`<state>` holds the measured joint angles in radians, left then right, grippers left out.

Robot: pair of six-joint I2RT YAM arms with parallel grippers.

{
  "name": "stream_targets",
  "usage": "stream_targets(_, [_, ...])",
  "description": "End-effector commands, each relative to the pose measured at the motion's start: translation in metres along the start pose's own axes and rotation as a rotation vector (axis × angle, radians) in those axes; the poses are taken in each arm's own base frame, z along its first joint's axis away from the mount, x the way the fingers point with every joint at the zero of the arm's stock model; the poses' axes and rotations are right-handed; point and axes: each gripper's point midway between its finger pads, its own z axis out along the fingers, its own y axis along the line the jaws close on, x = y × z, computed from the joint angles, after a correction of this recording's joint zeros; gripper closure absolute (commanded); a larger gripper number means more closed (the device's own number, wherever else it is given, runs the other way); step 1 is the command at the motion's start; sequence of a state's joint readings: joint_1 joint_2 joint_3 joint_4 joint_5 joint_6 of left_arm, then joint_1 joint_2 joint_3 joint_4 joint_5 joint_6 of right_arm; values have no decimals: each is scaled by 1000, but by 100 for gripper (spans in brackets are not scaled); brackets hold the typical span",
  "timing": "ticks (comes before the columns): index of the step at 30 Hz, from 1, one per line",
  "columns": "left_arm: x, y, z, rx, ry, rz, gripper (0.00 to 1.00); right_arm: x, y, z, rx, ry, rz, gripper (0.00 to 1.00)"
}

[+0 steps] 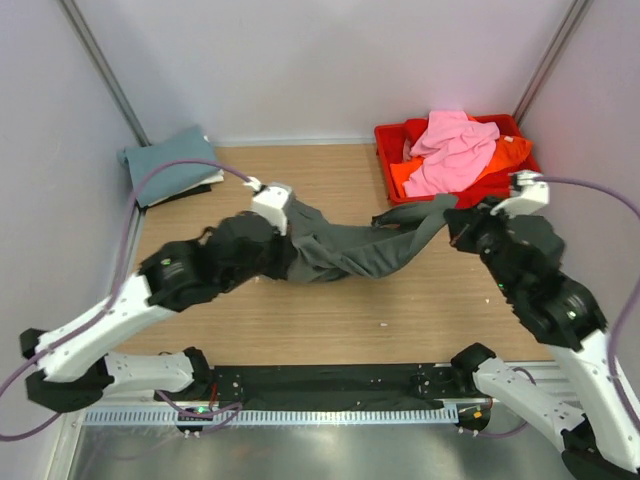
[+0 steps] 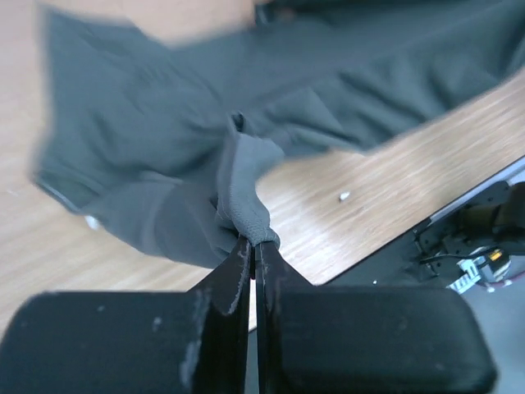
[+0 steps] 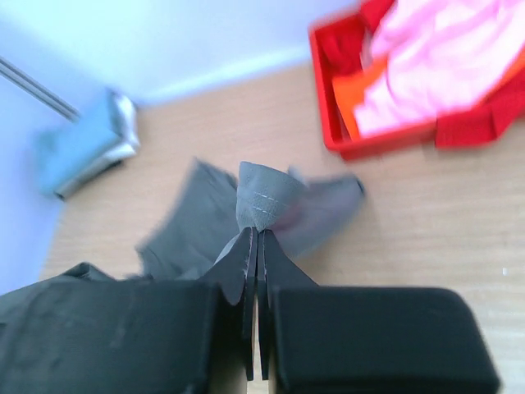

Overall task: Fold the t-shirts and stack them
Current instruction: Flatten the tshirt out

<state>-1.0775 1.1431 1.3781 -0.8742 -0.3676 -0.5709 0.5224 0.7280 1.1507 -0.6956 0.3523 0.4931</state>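
pinching a bunched dark grey t-shirt (image 1: 350, 252) at either end, the left hand (image 2: 251, 245) and right hand (image 3: 255, 234) are clamped on the cloth, which sags between them across the table (image 1: 330, 325).

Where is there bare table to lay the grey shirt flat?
Bare table lies behind the grey shirt, between teal shirt and tray, and in front of it along the near edge. Crowded: the heaped tray.
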Motion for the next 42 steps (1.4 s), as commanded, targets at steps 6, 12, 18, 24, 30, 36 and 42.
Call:
stream_targets(6, [-86, 34, -152, 128, -364, 221, 100, -113, 0, -129, -154, -367, 34, 99])
stream_targets(12, [-115, 40, -221, 244, -620, 278, 100, -134, -9, -186, -252, -534, 79, 99])
stream_targets(18, [-132, 33, -261, 319, -722, 354, 96, -162, -4, -202, -279, -659, 63, 99])
stream_targets(24, [-164, 43, -239, 130, -741, 412, 93, -183, 6, -130, -93, -628, 41, 99])
stream_targets(30, [-159, 65, -120, -232, -473, 380, 95, -85, 9, 50, 224, -171, -86, 99])
stream_targets(36, [-105, 212, 28, -432, -89, 42, 97, 51, -20, 190, 345, 163, -142, 99])
stream_targets(42, [-125, 302, 99, -483, -15, -179, 72, 87, -41, 266, 393, 342, -69, 30])
